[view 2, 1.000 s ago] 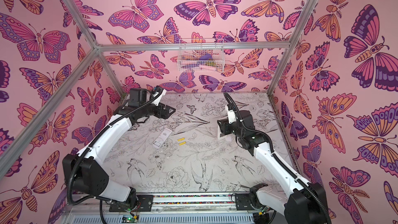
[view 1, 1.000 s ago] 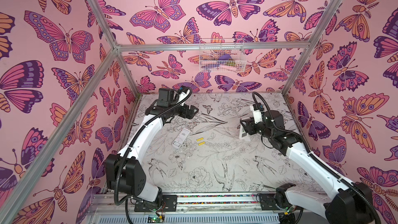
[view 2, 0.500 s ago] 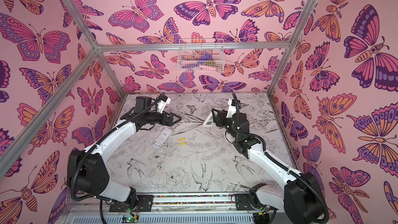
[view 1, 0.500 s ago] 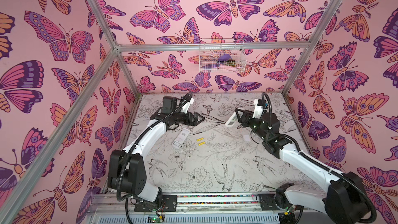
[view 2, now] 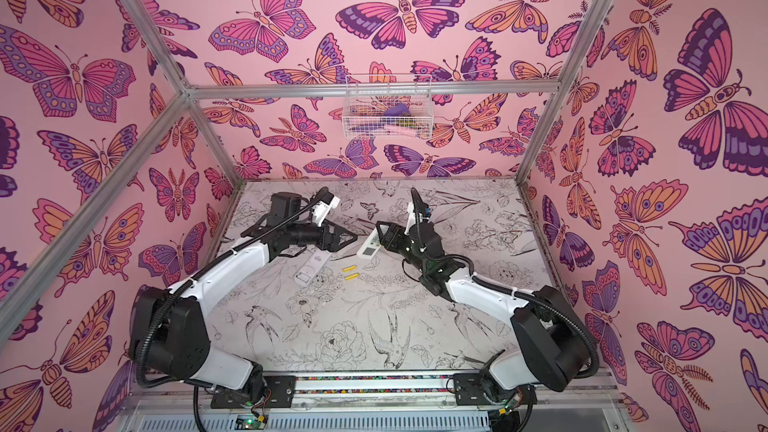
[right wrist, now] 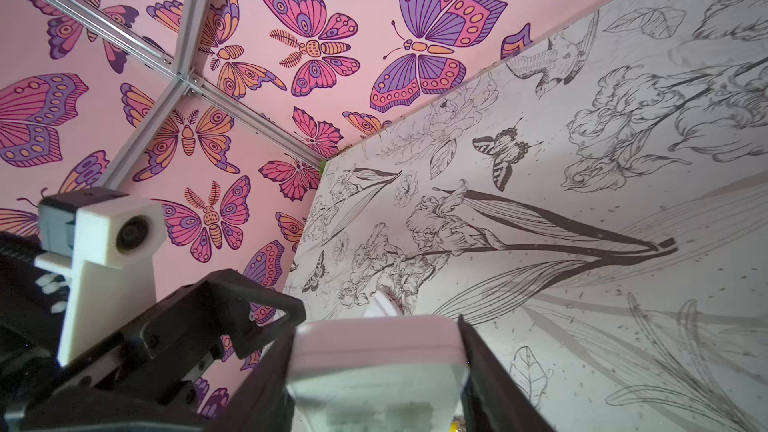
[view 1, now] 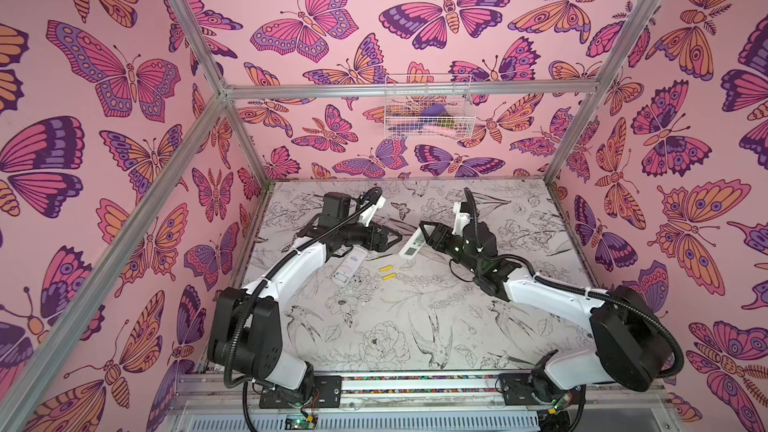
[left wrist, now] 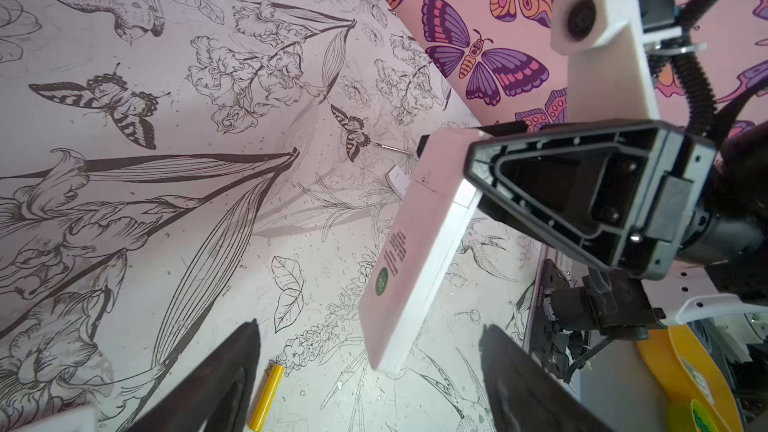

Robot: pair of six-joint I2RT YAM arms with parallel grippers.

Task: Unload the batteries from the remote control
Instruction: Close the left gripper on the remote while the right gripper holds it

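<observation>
Batteries (view 1: pixel 385 268), slim yellow cylinders, lie on the floral desk (view 1: pixel 374 317). The right end effector (view 1: pixel 424 234) grips a flat white remote (view 1: pixel 409 249); the left end effector (view 1: pixel 394 238) gapes empty.

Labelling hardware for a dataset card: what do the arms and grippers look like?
The left arm and right arm share white links, black joints, ribbed black cables. The left gripper and right gripper are black, with triangular frame fingers.

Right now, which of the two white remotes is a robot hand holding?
The tilted remote clamped in the right gripper. The other remote lies flat on the table, with nothing gripping it.
</observation>
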